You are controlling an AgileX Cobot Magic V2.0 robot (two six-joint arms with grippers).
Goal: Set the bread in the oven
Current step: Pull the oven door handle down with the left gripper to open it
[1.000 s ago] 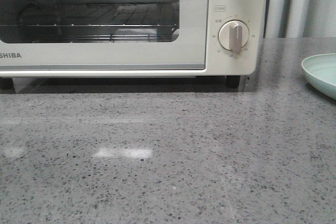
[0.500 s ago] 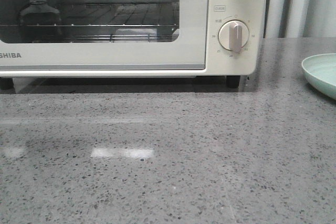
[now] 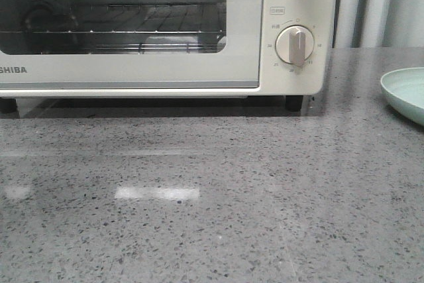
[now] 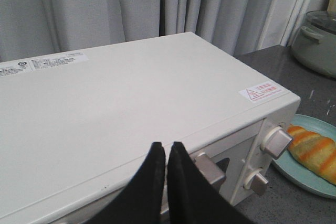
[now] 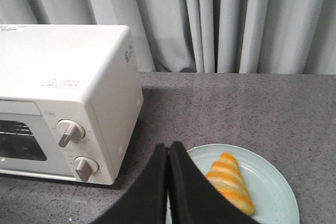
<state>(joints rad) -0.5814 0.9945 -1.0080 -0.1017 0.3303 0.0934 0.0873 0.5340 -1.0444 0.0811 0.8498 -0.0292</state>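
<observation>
Right wrist view: bread (image 5: 229,183) lying on plate (image 5: 273,182) beside shut oven (image 5: 79,77); right gripper (image 5: 168,148) clenched, empty. Left gripper (image 4: 166,148) hovering over oven top, likewise pinched closed.

The front view cuts the oven (image 3: 165,31) off at top and left, leaving only "SHIBA" of its lettering, shows just a sliver of the pale green plate (image 3: 405,92), and the print around the dial (image 3: 295,46) is unreadably small.
</observation>
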